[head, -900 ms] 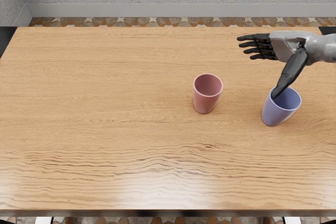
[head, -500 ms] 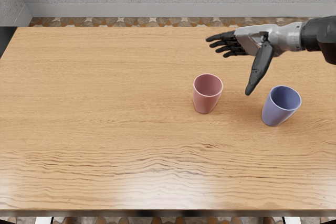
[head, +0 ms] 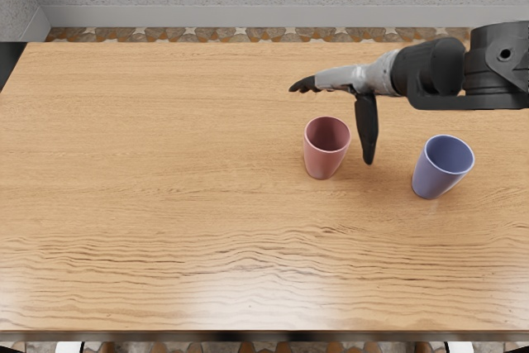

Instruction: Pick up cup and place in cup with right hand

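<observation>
Pink cup, location: upright on the table (head: 165,204), just beside the right hand (head: 343,78), on its thumb side.
Pink cup (head: 325,161), handling: judged light and stiff; smooth wall may slip under a loose grasp.
Pink cup, point of hold: outer wall below the rim, thumb opposing fingers; the narrower base offers less purchase.
Blue cup (head: 436,179): upright, on the wrist side of the hand, farther off than the pink cup; judged to be the receiving vessel.
Right hand, opening: thumb (head: 367,128) spread well away from the extended fingers (head: 304,84); nothing held.
Right hand, contact: none seen with either cup; height above the table cannot be determined.
</observation>
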Controlling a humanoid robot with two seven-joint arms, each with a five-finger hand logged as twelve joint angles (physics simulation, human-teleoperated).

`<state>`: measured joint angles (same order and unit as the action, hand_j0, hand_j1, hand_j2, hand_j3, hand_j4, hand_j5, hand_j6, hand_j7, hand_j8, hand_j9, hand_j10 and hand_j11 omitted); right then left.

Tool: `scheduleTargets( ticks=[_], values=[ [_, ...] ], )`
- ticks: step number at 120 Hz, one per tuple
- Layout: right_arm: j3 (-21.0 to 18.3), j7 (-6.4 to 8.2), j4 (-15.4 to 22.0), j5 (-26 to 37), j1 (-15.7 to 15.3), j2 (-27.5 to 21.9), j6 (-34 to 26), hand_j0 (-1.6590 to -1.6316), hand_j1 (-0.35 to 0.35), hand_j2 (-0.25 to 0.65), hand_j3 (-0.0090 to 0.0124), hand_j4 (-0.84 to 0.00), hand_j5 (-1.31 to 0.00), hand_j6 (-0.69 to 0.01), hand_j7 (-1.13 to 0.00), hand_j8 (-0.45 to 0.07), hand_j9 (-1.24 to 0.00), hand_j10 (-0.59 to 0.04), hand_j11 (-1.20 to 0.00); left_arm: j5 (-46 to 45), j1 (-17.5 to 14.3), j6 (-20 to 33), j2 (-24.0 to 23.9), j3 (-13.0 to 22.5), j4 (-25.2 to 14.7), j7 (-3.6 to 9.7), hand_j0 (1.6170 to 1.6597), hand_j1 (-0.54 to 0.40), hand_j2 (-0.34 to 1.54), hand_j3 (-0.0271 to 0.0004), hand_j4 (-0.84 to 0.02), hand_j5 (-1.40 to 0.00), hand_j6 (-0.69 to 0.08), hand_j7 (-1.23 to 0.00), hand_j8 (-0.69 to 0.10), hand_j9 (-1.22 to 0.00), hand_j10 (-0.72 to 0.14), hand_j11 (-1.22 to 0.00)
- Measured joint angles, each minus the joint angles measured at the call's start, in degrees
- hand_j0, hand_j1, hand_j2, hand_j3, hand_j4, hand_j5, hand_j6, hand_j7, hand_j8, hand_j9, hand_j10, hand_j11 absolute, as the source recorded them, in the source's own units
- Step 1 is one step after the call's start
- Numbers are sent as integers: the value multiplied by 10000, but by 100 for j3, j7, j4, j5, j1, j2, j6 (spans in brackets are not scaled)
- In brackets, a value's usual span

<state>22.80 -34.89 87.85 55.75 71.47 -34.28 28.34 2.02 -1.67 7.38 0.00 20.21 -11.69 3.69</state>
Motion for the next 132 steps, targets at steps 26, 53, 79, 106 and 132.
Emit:
scheduleTargets(
  ticks=[26,53,79,106,132],
  values=[
    [-144,-10,-132,589,-337,132,-806,-16581,-3139,-53,0,-320,-391,-332,-388,-324,-390,-315,-389,0,0,0,0,0,0,0,16581,3490,0,0,-2,0,-2,0,-2,0,-1,0],
    [-341,-11,-336,715,-492,410,-1028,-16581,-3131,-51,0,-332,-403,-345,-399,-336,-401,-326,-400,0,0,0,0,0,0,0,16581,3490,0,0,-1,0,-2,0,-1,0,0,0],
    [-374,-11,-469,779,-550,645,-1154,-16581,-3119,-53,0,-341,-415,-355,-411,-345,-414,-335,-413,0,0,0,0,0,0,0,16581,3490,0,0,-1,0,-2,0,-1,0,-1,0],
    [-452,-11,-567,964,-624,879,-1427,-16581,-2642,-131,0,-739,-933,-753,-929,-743,-932,-733,-931,0,0,0,0,0,0,0,16581,3490,0,0,-1,0,-2,0,-1,0,0,0],
    [-480,-11,-286,1111,-659,850,-1757,-16581,-2147,-213,0,-1152,-1470,-1165,-1466,-1156,-1468,-1146,-1468,0,0,0,0,0,0,0,16581,3490,0,0,-1,0,-2,0,-1,0,0,0]
  ],
)
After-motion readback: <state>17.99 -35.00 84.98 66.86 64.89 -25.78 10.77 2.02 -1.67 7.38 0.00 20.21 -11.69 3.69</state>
